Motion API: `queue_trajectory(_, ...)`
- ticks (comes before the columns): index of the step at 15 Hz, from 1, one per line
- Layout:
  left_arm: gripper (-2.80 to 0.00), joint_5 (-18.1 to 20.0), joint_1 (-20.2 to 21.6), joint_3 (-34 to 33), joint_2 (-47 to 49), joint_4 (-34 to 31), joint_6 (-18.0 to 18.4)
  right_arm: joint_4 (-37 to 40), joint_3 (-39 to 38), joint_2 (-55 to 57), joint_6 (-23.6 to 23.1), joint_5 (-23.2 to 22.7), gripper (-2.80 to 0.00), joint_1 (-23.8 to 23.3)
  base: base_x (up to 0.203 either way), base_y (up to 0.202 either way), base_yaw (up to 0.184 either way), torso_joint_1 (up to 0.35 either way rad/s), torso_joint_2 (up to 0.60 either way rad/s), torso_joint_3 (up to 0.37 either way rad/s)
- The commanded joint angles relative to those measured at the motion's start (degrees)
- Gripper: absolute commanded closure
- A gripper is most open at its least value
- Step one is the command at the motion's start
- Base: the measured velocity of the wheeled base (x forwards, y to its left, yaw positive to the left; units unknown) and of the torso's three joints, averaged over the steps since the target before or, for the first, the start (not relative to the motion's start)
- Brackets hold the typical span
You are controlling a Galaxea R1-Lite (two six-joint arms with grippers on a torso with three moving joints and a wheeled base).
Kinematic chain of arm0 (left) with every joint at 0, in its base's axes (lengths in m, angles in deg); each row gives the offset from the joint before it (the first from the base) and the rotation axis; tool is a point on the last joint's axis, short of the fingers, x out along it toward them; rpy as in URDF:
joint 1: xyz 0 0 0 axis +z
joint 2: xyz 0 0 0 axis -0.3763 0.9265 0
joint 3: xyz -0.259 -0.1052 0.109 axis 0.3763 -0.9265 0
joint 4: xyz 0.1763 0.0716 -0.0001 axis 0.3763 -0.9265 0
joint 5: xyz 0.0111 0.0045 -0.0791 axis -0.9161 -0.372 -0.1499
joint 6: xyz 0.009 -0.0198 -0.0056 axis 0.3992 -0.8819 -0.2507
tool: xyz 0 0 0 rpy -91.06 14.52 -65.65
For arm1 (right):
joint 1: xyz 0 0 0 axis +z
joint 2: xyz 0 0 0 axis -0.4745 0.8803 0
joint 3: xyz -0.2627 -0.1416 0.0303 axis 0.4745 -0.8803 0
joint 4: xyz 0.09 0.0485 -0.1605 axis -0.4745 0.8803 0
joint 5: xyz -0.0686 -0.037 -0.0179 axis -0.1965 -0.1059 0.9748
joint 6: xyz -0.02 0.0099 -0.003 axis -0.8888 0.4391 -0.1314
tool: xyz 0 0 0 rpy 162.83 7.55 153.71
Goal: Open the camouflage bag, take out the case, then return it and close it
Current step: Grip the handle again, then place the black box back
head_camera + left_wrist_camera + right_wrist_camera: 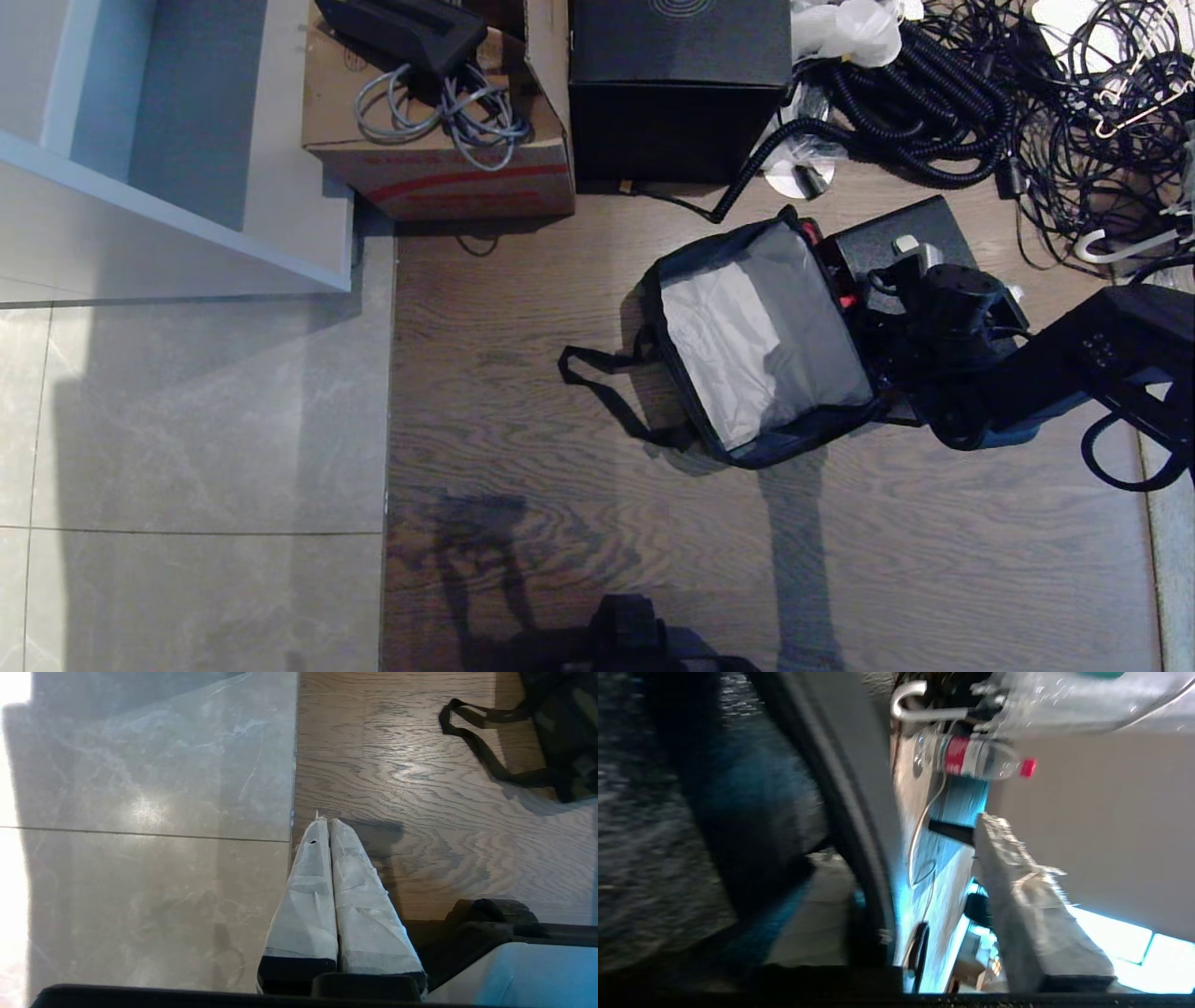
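The camouflage bag (766,345) lies open on the wood floor, grey inside showing, red lining (845,299) at its right rim and its strap (607,392) trailing left. The dark case (887,238) lies just right of it, outside the bag. My right gripper (952,280) is low over the case, hiding its middle. In the right wrist view its taped fingers (1017,882) stand apart (906,891); a dark bar (859,849) runs between them, close to one finger, a gap to the other. My left gripper (329,823) hangs shut and empty above the floor, left of the bag's strap (486,760).
A black cube box (677,84) and a cardboard box (439,140) stand behind the bag. Tangled cables (980,103) fill the back right. A white shelf unit (187,187) is at the left. A water bottle (976,758) lies beyond the case.
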Motion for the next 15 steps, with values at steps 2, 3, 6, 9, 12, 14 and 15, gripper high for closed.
queue_trajectory(2, 0.00, -0.01, 0.00, 0.00, -0.09, -0.02, -0.02, -0.63, -0.43, -1.47, 0.15, 2.38, 0.00, 0.25, 0.000, 0.000, 0.000, 0.000, 0.00, 0.000)
queue_trajectory(3, 0.00, -0.01, 0.00, 0.00, -0.09, -0.02, -0.02, -0.29, -0.04, -1.65, 0.07, 2.51, 0.00, 0.25, 0.000, 0.000, 0.000, 0.000, 0.00, 0.000)
queue_trajectory(6, 0.00, -0.01, 0.00, 0.00, 0.00, -0.02, -0.02, 0.57, 2.90, -4.94, -1.67, 2.34, 0.00, -0.80, 0.000, 0.000, 0.000, 0.000, 0.00, 0.000)
queue_trajectory(9, 0.00, -0.01, 0.00, 0.00, 0.00, -0.02, -0.02, 3.44, 4.25, -11.17, -4.55, 2.25, 0.00, -2.97, 0.000, 0.000, 0.000, 0.000, 0.00, 0.000)
queue_trajectory(12, 0.00, -0.01, 0.00, 0.00, 0.00, -0.02, -0.02, 6.80, 1.82, -17.52, -4.66, 2.24, 0.00, -3.29, 0.000, 0.000, 0.000, 0.000, 0.00, 0.000)
queue_trajectory(14, 0.00, -0.01, 0.00, 0.00, 0.00, -0.02, -0.02, 8.33, 0.20, -21.01, -4.79, 2.24, 0.00, -3.27, 0.000, 0.000, 0.000, 0.000, 0.00, 0.000)
queue_trajectory(15, 0.00, -0.01, 0.00, 0.00, -0.05, -0.02, -0.02, 9.24, -0.63, -22.86, -4.78, 2.24, 0.00, -3.23, 0.000, 0.000, 0.000, 0.000, 0.00, 0.000)
